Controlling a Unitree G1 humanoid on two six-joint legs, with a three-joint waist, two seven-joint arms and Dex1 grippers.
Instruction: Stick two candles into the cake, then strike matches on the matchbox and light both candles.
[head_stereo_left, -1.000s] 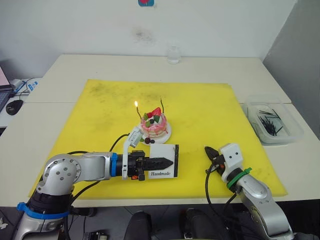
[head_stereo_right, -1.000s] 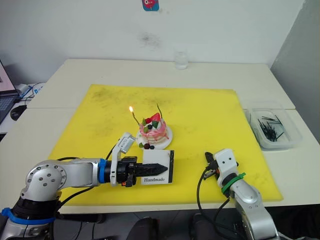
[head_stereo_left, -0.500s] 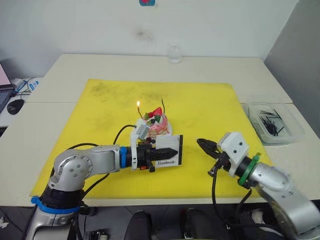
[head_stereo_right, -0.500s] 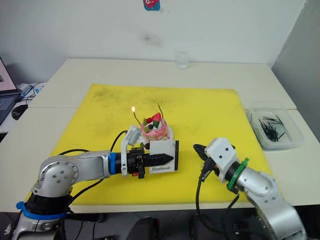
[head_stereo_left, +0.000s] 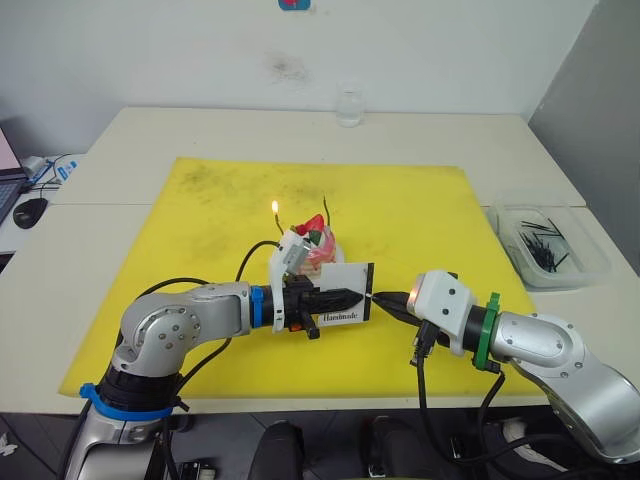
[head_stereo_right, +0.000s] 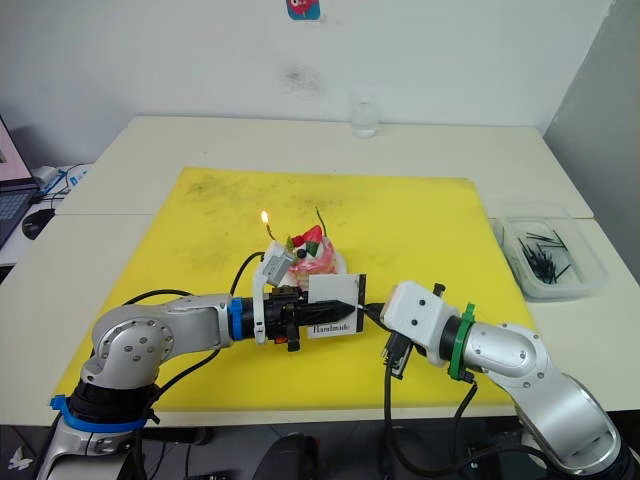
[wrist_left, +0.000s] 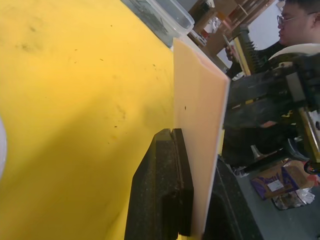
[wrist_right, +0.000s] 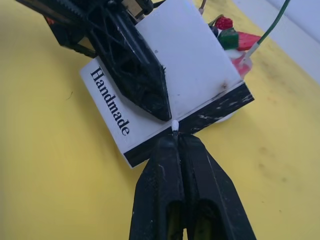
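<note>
The pink cake (head_stereo_left: 318, 245) stands mid-mat with two candles in it. The left candle (head_stereo_left: 278, 228) burns with a small flame; the right candle (head_stereo_left: 325, 210) is unlit. My left gripper (head_stereo_left: 358, 296) is shut on the white "Handmade" matchbox (head_stereo_left: 345, 278), holding it upright just in front of the cake. My right gripper (head_stereo_left: 385, 299) is shut on a match (wrist_right: 175, 125). The match's white tip touches the black striking strip (wrist_right: 220, 107) on the box's edge. In the left wrist view the matchbox (wrist_left: 197, 130) shows edge-on beside my finger (wrist_left: 165, 185).
The yellow mat (head_stereo_left: 420, 210) covers the table's middle. A clear plastic tub (head_stereo_left: 545, 240) with several dark matches sits off the mat at the right. A small glass (head_stereo_left: 347, 106) stands at the back edge. A mouse (head_stereo_left: 28, 212) lies far left. A person (wrist_left: 300, 20) is off to the side.
My left gripper has moved the matchbox a little to the right, in front of the cake. My right gripper has moved left until its match tip meets the strip.
</note>
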